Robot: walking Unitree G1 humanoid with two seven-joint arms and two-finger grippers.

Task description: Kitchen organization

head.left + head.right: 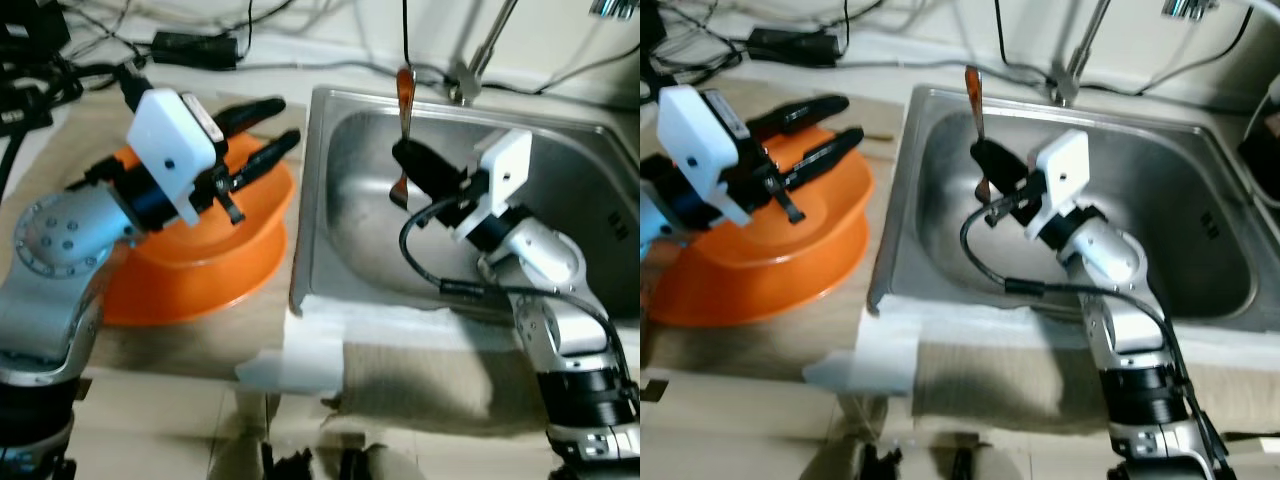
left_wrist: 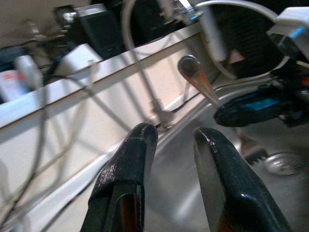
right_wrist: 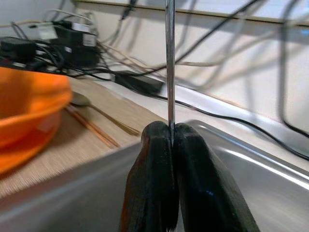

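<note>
While my right gripper hangs over the sink, its jaws are pressed tight on a fork, held upright with the silver handle up and the tines low above the basin. My left gripper hovers over the orange bowl on the tabletop, jaws parted and holding nothing. A spoon and chopsticks lie beside the bowl. I can read no labels or writing anywhere.
</note>
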